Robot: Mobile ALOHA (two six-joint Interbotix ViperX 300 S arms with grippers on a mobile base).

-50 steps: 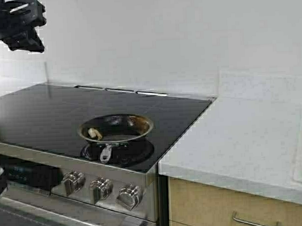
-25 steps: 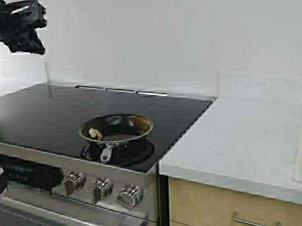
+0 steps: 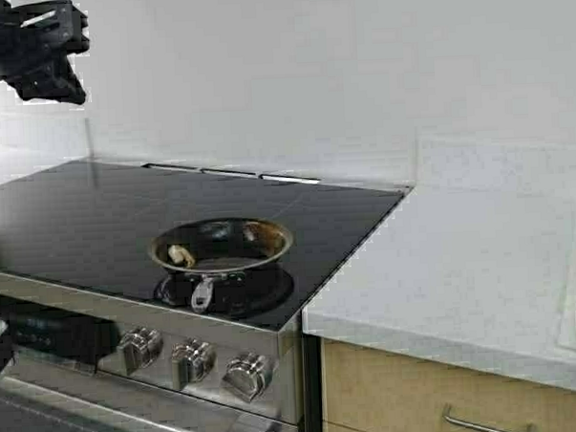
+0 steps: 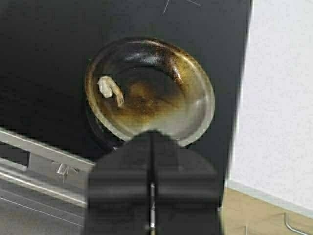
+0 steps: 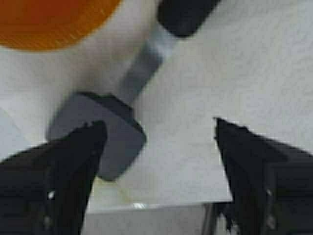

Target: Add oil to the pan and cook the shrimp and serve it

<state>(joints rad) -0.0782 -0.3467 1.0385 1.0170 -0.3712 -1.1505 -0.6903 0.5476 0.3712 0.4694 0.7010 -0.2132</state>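
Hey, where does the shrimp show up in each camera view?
High view: the shrimp lies inside the pan, against its left rim.
Left wrist view: the shrimp sits near the pan's rim, beyond the shut left gripper.
Right wrist view: not in it.
Shared landmark: the pan.

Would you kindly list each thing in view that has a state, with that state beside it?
pan: upright on the stovetop, holding the shrimp
shrimp: lying near the pan's rim, pale
left gripper: shut, empty, raised above the pan
right gripper: open, over a spatula
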